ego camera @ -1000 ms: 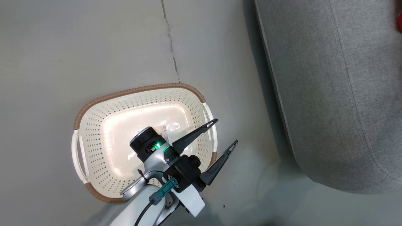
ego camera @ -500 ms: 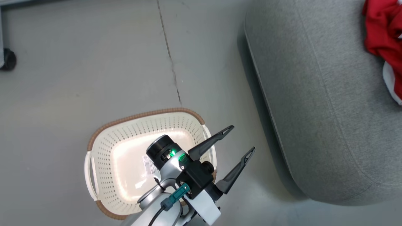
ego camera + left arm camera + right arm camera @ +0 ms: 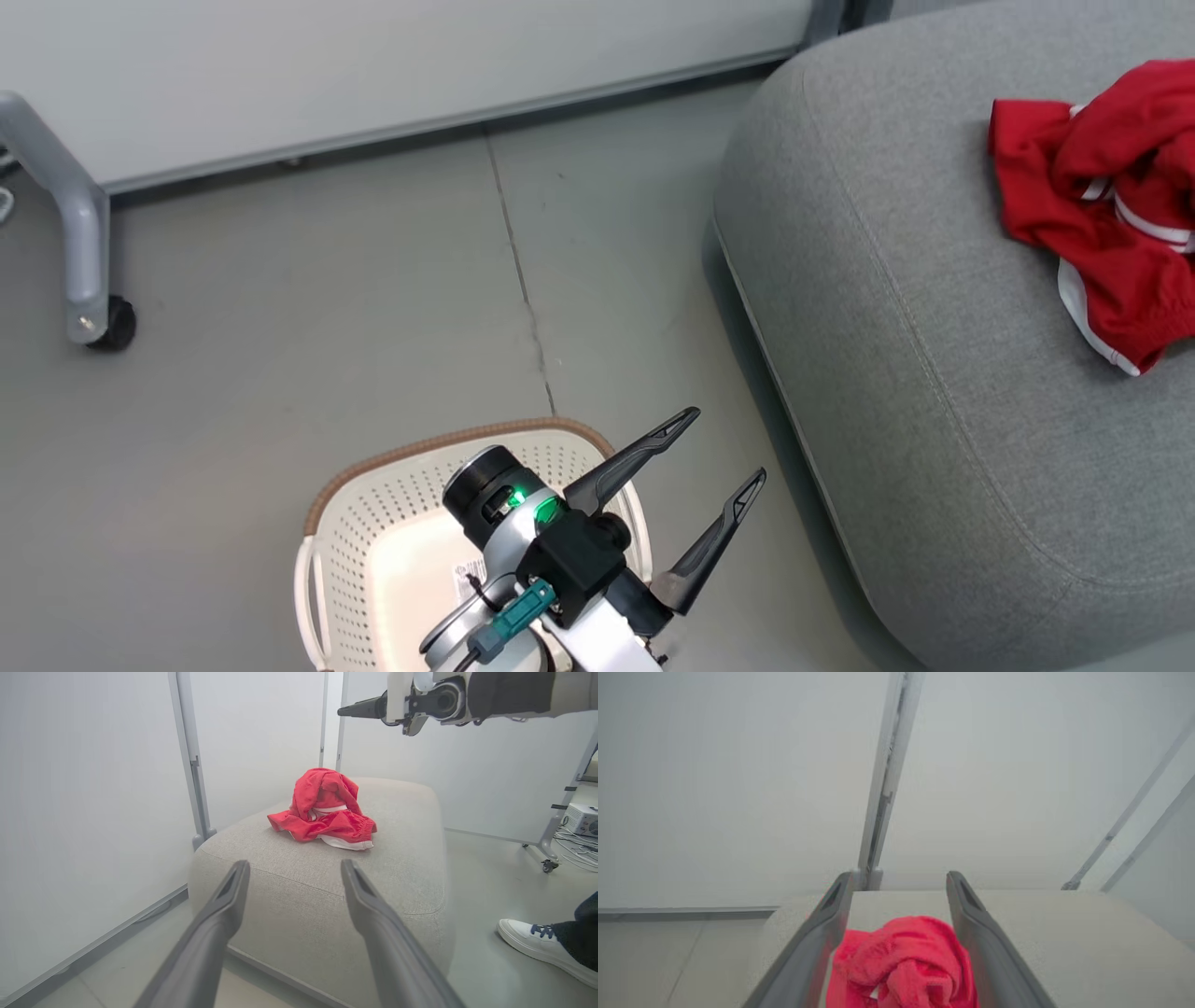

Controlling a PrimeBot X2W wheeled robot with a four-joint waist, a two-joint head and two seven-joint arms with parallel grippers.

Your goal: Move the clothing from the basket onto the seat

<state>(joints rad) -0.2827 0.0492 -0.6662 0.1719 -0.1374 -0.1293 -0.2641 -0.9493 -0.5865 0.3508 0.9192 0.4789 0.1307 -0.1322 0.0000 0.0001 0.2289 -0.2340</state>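
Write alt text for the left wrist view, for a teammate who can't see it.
A crumpled heap of red clothing with white trim lies on the grey seat. The open, empty left gripper points toward it from the foreground, short of the seat. A person's white shoe rests on the floor at lower right.

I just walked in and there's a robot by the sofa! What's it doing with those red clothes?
The robot looks set to move laundry from the grey seat to a basket. The red clothing lies heaped on the seat, with nothing touching it. The left gripper hangs open over the basket, and the right gripper hangs open above the clothing. What shows of the basket has no clothes in it, so the job doesn't look done yet.
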